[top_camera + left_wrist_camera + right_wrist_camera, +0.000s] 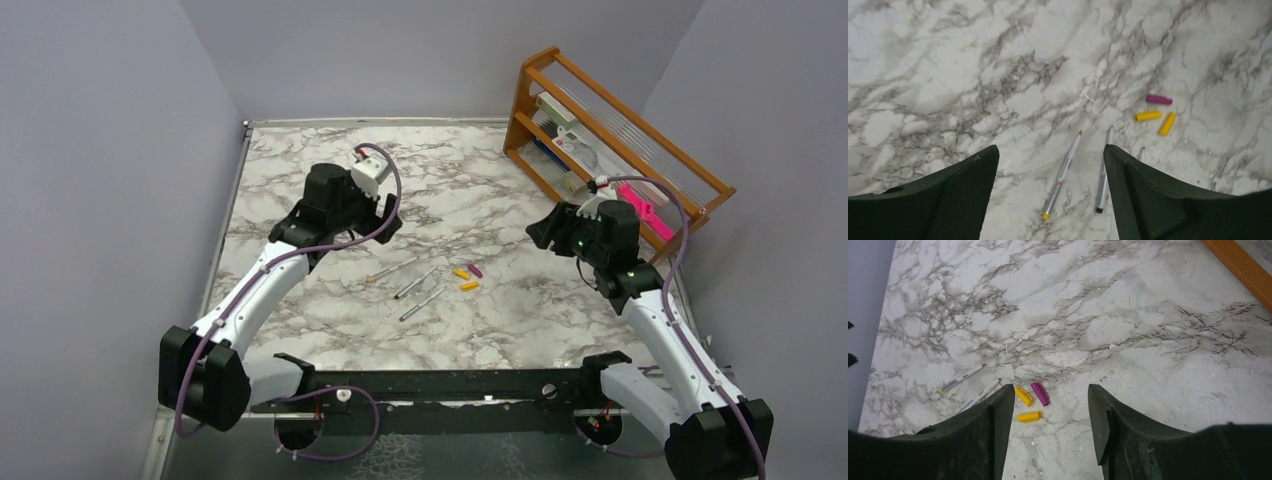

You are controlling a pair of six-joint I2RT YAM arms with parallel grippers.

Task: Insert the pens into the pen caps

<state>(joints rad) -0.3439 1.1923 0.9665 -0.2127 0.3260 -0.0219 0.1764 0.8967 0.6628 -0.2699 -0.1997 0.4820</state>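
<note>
Three slim silver pens lie side by side mid-table: one with a yellow end [1063, 175], one with a black end [1104, 170], and a third [1141, 150] mostly hidden behind my left gripper's right finger. Just right of them sit the caps: a magenta one [1159, 99] and two yellow ones [1148, 115] [1168, 123]. My left gripper [1050, 150] hovers open above the pens, holding nothing. My right gripper [1050, 390] is open and empty above the table, with the magenta cap [1040, 393] and yellow caps [1023, 396] [1029, 416] just inside its left finger. From above, pens [416, 282] and caps [469, 286] lie between the left gripper [378, 222] and the right gripper [545, 230].
A wooden rack [610, 130] stands at the back right, close behind my right arm, with a bright pink flat object [645, 210] inside it. Grey walls close in the marble table [300, 330] on the left, back and right.
</note>
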